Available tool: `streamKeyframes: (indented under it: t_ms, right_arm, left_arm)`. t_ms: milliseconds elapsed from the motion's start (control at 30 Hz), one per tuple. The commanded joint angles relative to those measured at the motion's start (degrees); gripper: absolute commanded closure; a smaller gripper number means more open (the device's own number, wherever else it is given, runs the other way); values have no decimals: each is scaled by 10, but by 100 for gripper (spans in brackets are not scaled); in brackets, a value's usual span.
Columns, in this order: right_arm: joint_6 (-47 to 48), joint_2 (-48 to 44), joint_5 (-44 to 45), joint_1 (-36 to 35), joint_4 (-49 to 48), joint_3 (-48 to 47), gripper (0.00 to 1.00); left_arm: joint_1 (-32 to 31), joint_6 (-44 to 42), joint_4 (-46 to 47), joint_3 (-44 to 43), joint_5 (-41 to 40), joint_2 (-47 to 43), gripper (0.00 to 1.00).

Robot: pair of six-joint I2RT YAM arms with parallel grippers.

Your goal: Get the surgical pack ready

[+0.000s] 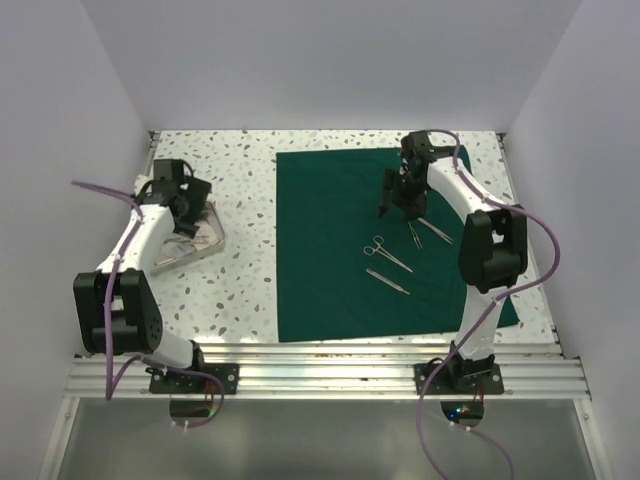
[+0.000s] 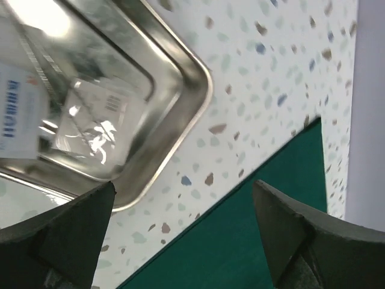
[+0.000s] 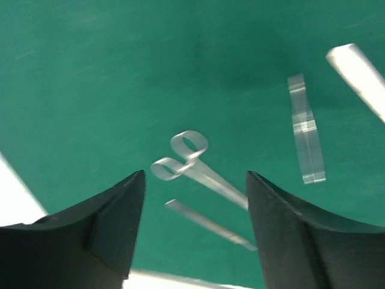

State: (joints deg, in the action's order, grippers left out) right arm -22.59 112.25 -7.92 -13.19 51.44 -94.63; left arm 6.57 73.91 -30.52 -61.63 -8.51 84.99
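Observation:
The surgical pack, a large dark green drape (image 1: 330, 250), lies flat in the middle of the table. On it rest ring-handled scissors (image 1: 385, 252), a thin straight instrument (image 1: 388, 282) and tweezers (image 1: 413, 235). My right gripper (image 1: 392, 200) hovers over the drape's far part, open and empty; its wrist view shows the scissors (image 3: 186, 156), the straight instrument (image 3: 207, 224) and the tweezers (image 3: 305, 135) below the jaws (image 3: 195, 176). My left gripper (image 1: 195, 205) hangs wide open over the steel tray (image 1: 212, 243), holding nothing. In its wrist view (image 2: 183, 223) the drape's edge (image 2: 264, 241) shows.
The steel tray (image 2: 180, 78) at the left holds a clear packet (image 2: 90, 114) and a white packet with blue print (image 2: 18, 111). A fourth steel instrument (image 1: 435, 232) lies by the tweezers. White walls close in the speckled table on three sides.

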Motion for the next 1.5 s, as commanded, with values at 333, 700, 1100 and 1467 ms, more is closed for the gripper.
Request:
streamKeyframes:
  t_ms: [333,700,1100,1467]
  right_arm:
    - [111,98,164,26,10,-63,49]
    - [122,133,149,28,2,-89,58]
    - [120,157,138,29,2,-84,68]
    - [83,93,108,30,23,-114,94]
  left_arm:
    - [-184,-407,94,3,190,-33,8]
    - [-186,-491,104,18,357,-89,21]
    - [-211,-511,119,-30,422,-44,18]
    - [-269,-493,126,-77,418,0,15]
